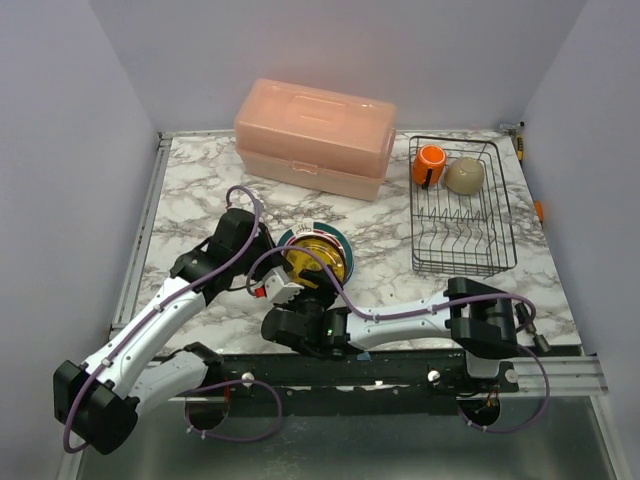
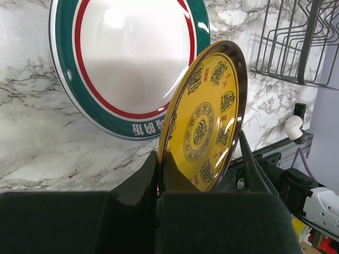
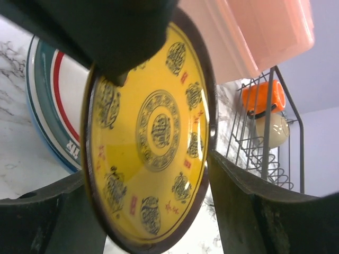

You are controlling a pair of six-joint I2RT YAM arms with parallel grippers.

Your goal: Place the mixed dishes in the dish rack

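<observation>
A yellow patterned plate (image 1: pixel 318 262) (image 2: pixel 206 121) (image 3: pixel 153 132) is held tilted above a white plate with green and red rings (image 1: pixel 308 232) (image 2: pixel 132 58) (image 3: pixel 47 106), which lies flat on the table. My left gripper (image 1: pixel 285 280) (image 2: pixel 160 159) is shut on the yellow plate's rim. My right gripper (image 1: pixel 318 298) (image 3: pixel 145 169) has a finger on each side of that plate, and the right finger meets the rim. I cannot see whether it presses. The black wire dish rack (image 1: pixel 415 235) (image 2: pixel 296 47) (image 3: pixel 265 132) holds an orange mug (image 1: pixel 430 165) (image 3: pixel 263 96) and a cream bowl (image 1: pixel 465 175) (image 3: pixel 275 129).
A big pink lidded box (image 1: pixel 315 137) (image 3: pixel 265 32) stands at the back centre, left of the rack. The rack's upright prongs (image 1: pixel 460 240) fill its near half. Both arms cross the marble table's near middle.
</observation>
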